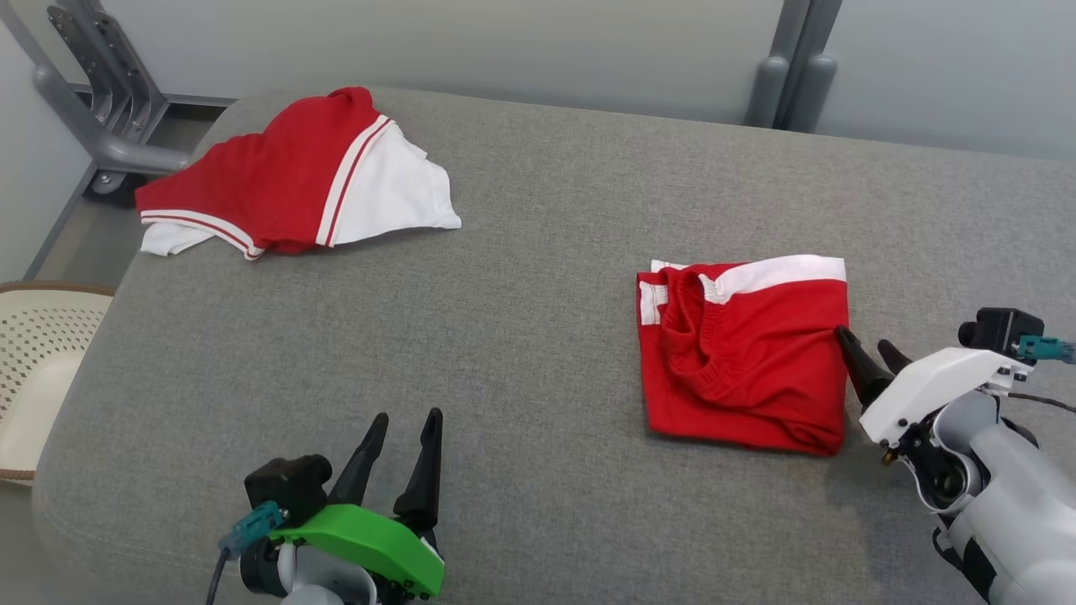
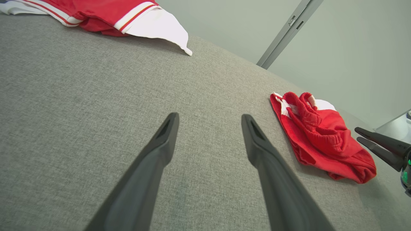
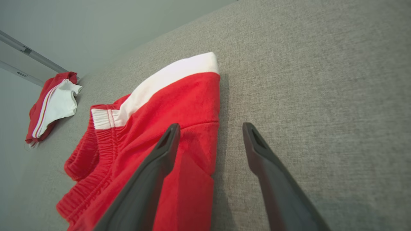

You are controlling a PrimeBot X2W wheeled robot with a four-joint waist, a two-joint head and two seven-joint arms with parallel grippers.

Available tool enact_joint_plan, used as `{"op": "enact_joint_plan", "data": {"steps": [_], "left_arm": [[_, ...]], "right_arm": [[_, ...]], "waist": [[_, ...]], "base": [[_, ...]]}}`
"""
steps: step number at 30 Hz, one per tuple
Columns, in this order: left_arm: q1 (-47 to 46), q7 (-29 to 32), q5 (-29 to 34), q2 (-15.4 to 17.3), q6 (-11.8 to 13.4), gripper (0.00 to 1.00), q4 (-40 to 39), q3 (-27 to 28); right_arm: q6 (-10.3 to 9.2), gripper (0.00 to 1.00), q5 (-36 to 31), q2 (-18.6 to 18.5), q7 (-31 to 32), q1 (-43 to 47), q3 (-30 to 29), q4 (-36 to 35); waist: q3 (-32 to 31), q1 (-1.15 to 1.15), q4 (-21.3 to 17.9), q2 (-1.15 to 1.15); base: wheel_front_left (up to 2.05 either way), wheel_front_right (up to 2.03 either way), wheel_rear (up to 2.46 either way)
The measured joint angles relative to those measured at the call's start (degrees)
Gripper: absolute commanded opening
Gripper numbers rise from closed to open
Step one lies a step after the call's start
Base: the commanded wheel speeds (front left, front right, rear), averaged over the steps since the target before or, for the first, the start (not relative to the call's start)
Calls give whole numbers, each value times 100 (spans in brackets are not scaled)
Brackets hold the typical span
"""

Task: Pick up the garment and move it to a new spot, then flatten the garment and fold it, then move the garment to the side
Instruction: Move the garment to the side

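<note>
I see elastic-waisted red shorts (image 1: 744, 361) folded square on coarse grey weave (image 1: 538, 277), perforated cream basket (image 1: 42, 336) far left, right gripper (image 1: 862, 337) released at their edge, left gripper (image 1: 408, 414) released too.

The shorts (image 1: 748, 361) are bright red, with a white band along one edge and white patches beside the red waistband. The shirt (image 1: 286, 176) is red and white, with thin red-and-white stripes where the two colours meet. The table (image 1: 521, 336) is mid-grey with a fine woven fleck. The left tool (image 1: 408, 418) has a vivid green housing and the right tool (image 1: 862, 338) a white one. Both have black fingers and a teal connector. The basket (image 1: 42, 353) is cream, dotted with holes.
</note>
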Motion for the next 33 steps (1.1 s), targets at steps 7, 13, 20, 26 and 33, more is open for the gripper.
{"op": "enact_joint_plan", "data": {"steps": [7, 13, 20, 26, 33], "left_arm": [[0, 2, 53, 11, 26, 100, -15, -33], [-1, 8, 130, 71, 56, 100, -153, -49], [-1, 8, 164, 154, 107, 100, -191, -23], [0, 8, 164, 197, 140, 100, -209, 88], [4, 8, 163, 220, 175, 100, -355, 183]], "right_arm": [[122, 100, 370, 130, 11, 152, -170, 93], [168, 100, 651, 219, 143, 184, -358, 211], [233, 33, 597, 210, 159, 81, -272, 249], [243, 0, 305, 130, 148, -15, -44, 314], [252, 0, 140, -24, 144, -154, 30, 348]], "waist": [[38, 0, 119, 0], [132, 0, 246, 0], [271, 0, 363, 0], [269, 0, 319, 0], [265, 0, 104, 0]], "base": [[0, 0, 0], [0, 0, 0], [0, 0, 0], [0, 0, 0], [0, 0, 0]]}}
